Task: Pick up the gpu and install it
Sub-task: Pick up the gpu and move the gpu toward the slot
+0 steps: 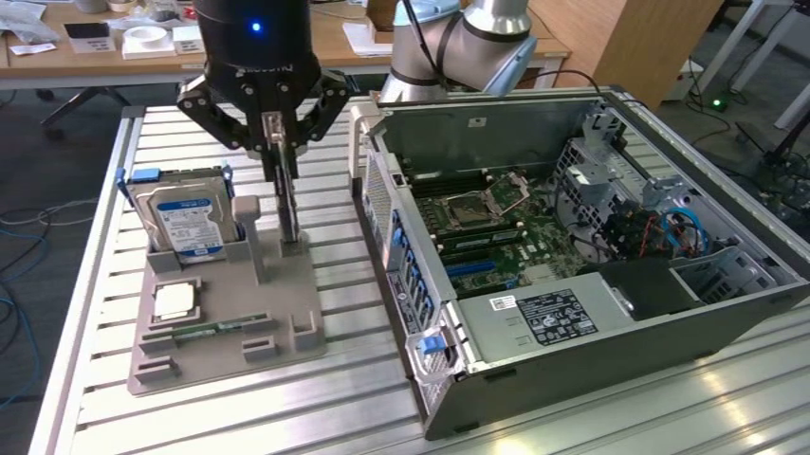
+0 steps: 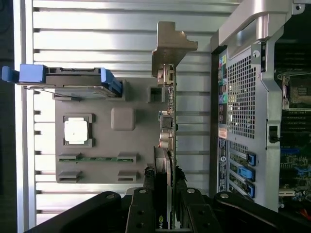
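Note:
The gpu [image 1: 288,204] is a thin dark card standing on edge, one end up, by the grey post of the parts holder [image 1: 228,351]. My gripper [image 1: 272,133] grips its upper part, a finger on each flat face. In the wrist view the gpu [image 2: 167,121] runs edge-on from between my gripper [image 2: 165,194] fingers [image 2: 146,199] out to its silver end bracket [image 2: 170,46]. Its lower end is at the holder's slot; I cannot tell whether it still touches. The open computer case [image 1: 570,237] lies at the exterior view's right, motherboard [image 1: 494,227] exposed.
The holder also carries a hard drive [image 1: 190,223] with blue rails, a square processor [image 1: 174,301] and a green memory stick [image 1: 209,331]. All rest on a slatted aluminium table [image 1: 355,408]. The case's rear panel [image 2: 243,97] stands close beside the card. Desks stand behind.

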